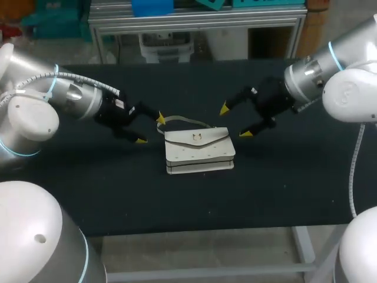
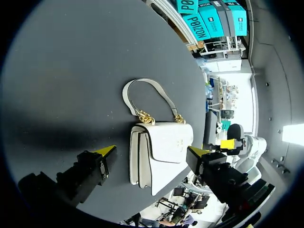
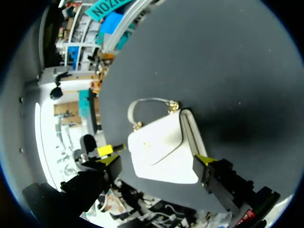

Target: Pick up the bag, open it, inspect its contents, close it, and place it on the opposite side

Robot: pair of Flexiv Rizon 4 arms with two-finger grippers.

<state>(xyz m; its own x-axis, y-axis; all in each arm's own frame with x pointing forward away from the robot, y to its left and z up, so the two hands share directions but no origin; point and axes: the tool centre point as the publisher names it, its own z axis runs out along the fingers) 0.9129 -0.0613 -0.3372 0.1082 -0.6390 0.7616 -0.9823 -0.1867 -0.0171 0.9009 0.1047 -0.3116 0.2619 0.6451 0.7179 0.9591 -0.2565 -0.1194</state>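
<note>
Head view shows the small white leather handbag with a gold clasp (image 1: 199,150) resting near the middle of the black cloth-covered table (image 1: 88,194). Its flap is shut and its thin white strap (image 1: 184,121) loops out on the far side. The left gripper (image 1: 150,129) hovers just beside the bag's left end, fingers spread wide and holding nothing. The right gripper (image 1: 235,121) hangs near the right end, likewise spread and empty. Neither touches the bag. The task appears to be at its first step, the approach for pick-up. The next move probably calls for both grippers to move in and close on the bag's two ends, squarely enough that the bag lifts without tipping.
</note>
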